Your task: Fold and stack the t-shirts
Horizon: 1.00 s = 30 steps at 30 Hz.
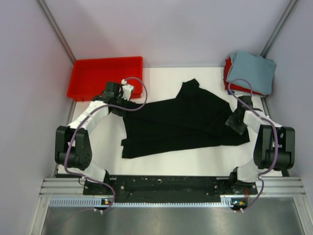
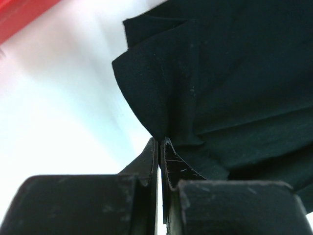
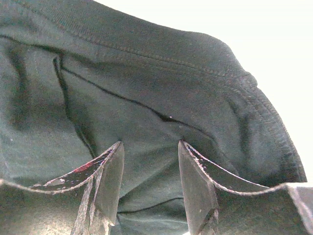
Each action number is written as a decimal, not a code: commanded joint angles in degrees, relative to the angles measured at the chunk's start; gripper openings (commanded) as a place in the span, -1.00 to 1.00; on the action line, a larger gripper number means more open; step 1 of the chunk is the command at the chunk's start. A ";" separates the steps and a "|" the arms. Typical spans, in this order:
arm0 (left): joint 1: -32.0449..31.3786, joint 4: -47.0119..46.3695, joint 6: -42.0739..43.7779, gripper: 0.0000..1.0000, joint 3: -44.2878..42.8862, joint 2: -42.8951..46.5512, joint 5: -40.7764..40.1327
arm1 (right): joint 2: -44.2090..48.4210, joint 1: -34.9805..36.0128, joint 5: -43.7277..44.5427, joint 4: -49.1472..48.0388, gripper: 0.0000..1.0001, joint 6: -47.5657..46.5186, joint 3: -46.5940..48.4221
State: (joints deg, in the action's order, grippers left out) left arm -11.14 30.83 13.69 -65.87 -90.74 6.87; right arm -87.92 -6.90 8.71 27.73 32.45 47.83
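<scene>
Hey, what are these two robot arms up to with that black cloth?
They are working on a large black cloth t-shirt spread on the white table. The left end effector is pinched shut on the shirt's left edge. The right end effector sits open at its right edge. A folded grey-blue shirt lies on a folded red shirt at the far right corner.

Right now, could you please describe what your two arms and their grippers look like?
The left arm and right arm have bulky black joints joined by white links, with a purplish-grey cable looping along each. The left gripper and right gripper have black wedge-shaped fingers, scuffed, with reddish smears on one right finger.
</scene>
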 commanded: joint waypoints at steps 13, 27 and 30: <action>10.78 -6.74 8.98 -0.62 -0.75 -7.08 -8.17 | -3.14 0.21 -3.52 -2.15 0.09 -5.28 2.70; 9.83 3.53 18.28 -0.12 2.75 4.15 3.38 | 7.05 11.55 -1.50 10.32 0.28 -7.67 12.90; 4.21 7.30 19.09 -0.14 5.04 5.92 6.57 | 9.60 15.49 -3.60 11.12 0.23 -6.79 11.06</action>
State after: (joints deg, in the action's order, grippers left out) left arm -0.80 31.83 28.58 -63.81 -88.97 5.43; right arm -82.48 4.69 6.70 34.41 24.60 58.72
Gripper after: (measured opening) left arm 0.436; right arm 0.632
